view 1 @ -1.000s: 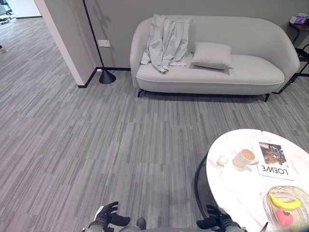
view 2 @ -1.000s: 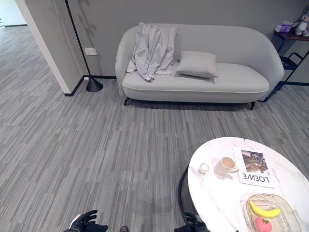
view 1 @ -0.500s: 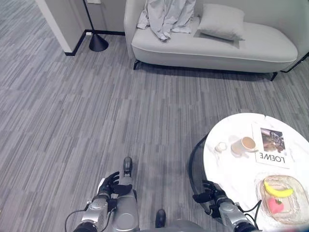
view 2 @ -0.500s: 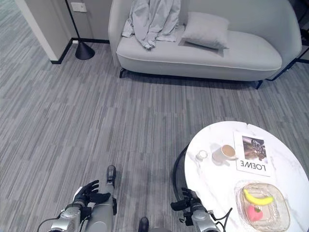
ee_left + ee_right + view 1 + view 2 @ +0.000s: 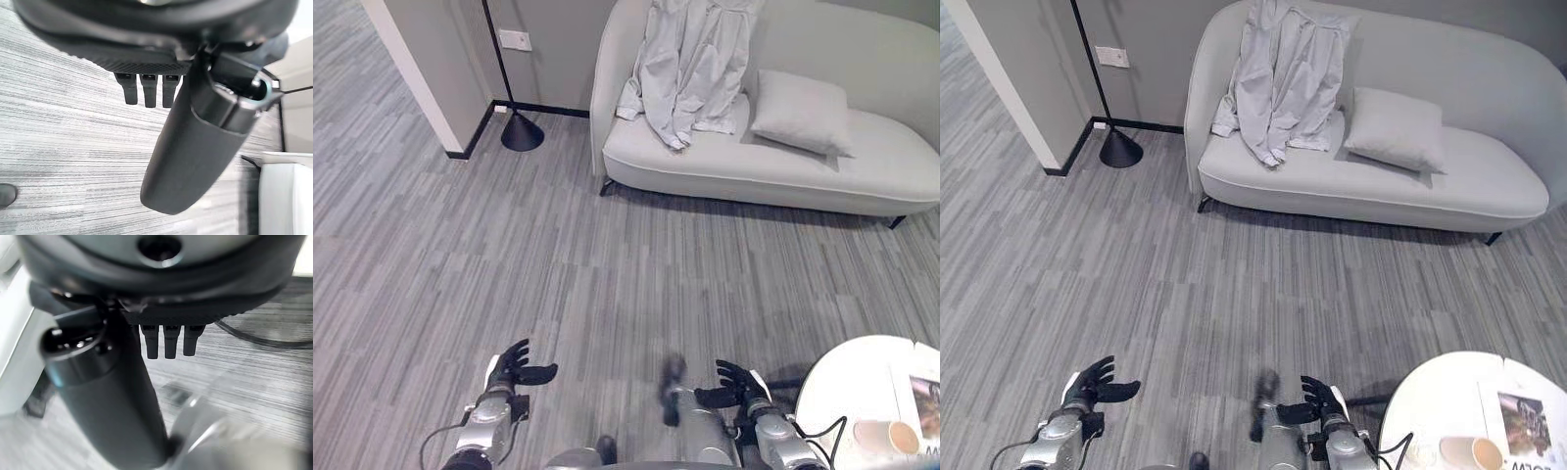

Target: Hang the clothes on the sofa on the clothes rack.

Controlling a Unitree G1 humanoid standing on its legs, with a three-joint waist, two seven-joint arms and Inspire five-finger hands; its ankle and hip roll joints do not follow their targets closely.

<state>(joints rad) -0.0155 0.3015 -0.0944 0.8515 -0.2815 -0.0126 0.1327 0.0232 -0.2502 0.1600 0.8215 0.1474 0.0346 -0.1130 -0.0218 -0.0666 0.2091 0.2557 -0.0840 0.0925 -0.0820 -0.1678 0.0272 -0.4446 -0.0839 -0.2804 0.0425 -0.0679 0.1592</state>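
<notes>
Closer now to the sofa, both empty hands, left hand and right hand, spread open over grey carpet; one jacket, one cushion.

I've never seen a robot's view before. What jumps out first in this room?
A pale grey garment hangs over the backrest of a light sofa at the far wall, its hem spilling onto the seat, with a cushion beside it. A black clothes rack stands by the sofa's end. Low in the view, the left hand and right hand are held open over the grey floor, holding nothing.
</notes>
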